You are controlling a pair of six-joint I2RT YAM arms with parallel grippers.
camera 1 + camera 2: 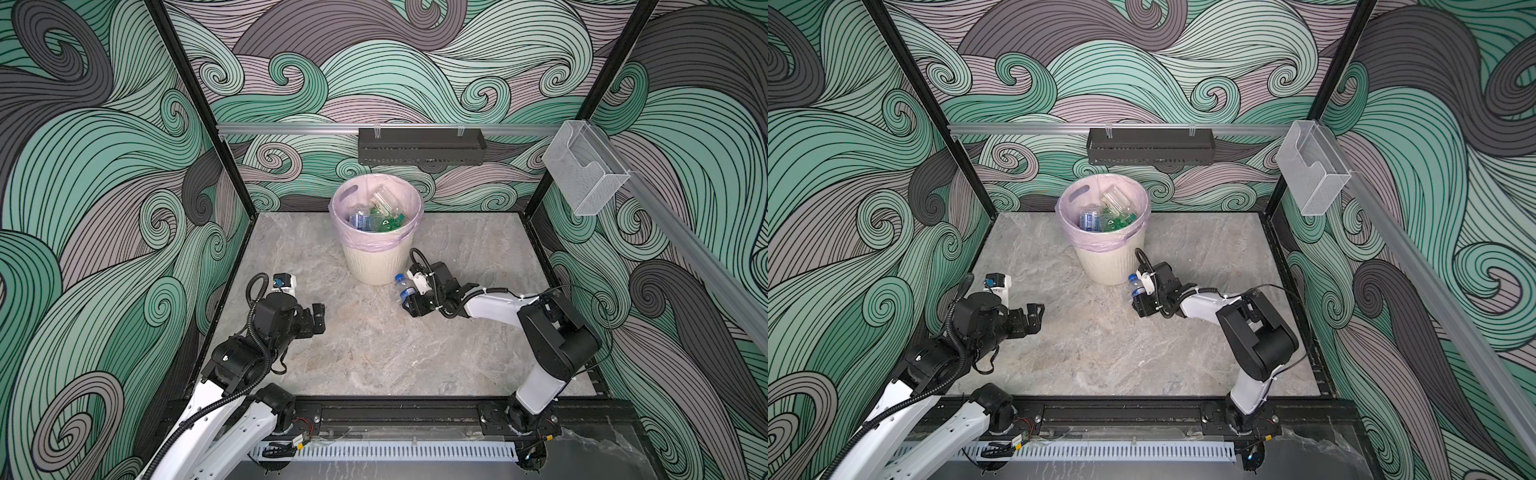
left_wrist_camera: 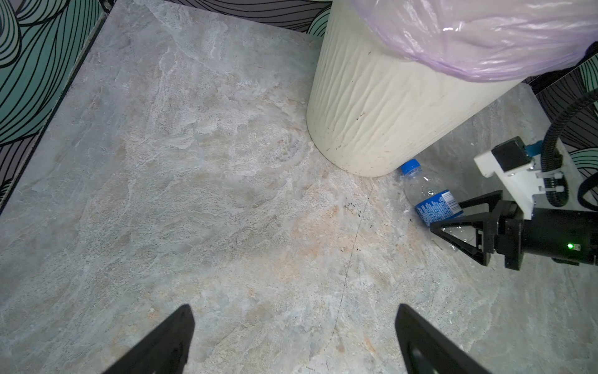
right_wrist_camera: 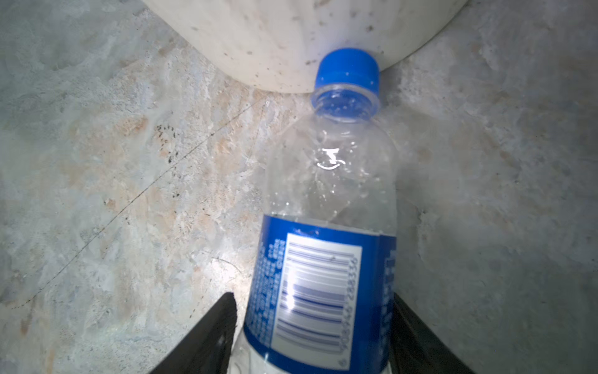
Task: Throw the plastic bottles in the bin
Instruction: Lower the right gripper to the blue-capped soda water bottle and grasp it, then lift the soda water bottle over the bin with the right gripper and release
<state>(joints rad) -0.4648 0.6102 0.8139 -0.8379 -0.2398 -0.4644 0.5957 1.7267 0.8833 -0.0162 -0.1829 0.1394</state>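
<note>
Closest to the right wrist lens: clear plastic bottle (image 3: 323, 259) with a blue label, barcode up, lying on its side on the grey stone-look table (image 1: 374, 357); blue cap (image 3: 348, 69) at the foot of the bin (image 3: 275, 42), touching or just short of it, cannot tell. Right gripper (image 3: 313, 296) low over the table, jaws set narrow on either side of the label, one finger against the plastic, a sliver of floor showing at the other; clamped or not, cannot tell. Left gripper (image 2: 294, 307) hovering above bare table, jaws spread wide, holding nothing, well apart from the bottle. Cream ribbed bin upright near the back of the table, lined with a pale pink bag (image 1: 365, 243) folded over the rim, holding a heap of other bottles (image 1: 376, 220), clear, green and blue-labelled
</note>
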